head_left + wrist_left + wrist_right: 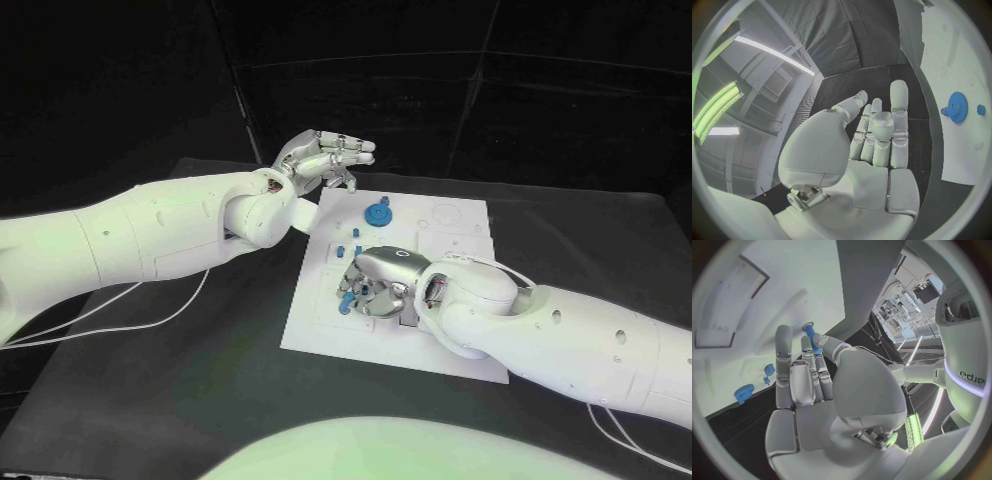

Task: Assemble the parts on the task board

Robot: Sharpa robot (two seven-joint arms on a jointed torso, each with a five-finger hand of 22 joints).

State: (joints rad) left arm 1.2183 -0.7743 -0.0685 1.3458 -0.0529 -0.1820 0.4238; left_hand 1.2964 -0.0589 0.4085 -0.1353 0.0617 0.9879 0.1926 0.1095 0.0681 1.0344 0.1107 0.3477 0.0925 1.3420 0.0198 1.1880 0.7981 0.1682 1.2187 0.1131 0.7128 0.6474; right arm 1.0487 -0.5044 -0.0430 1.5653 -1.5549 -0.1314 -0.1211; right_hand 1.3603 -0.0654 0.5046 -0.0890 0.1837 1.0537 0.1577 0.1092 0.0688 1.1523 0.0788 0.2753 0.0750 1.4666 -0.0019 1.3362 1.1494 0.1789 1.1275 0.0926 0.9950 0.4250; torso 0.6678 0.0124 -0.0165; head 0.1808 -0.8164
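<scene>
The white task board [433, 330] lies mid-table. A blue gear [378, 213] stands on its far part, with small blue pieces [356, 233] beside it. My right hand [381, 284] is over the board's middle, fingers pointing down. In the right wrist view it [814, 385] pinches a blue peg [811, 335] between thumb and a finger, the peg's end clear of the board [767, 300]. The gear [743, 392] shows there too. My left hand [326, 155] hovers off the board's far left corner, fingers apart, holding nothing. The left wrist view shows that hand [873, 135], the gear [957, 106] and the board [954, 55].
The black table [173, 380] surrounds the board, with bare room on its near left. White cables [130, 318] trail from my left arm across the table, and another cable [613, 430] hangs by my right arm. A dark backdrop closes the far side.
</scene>
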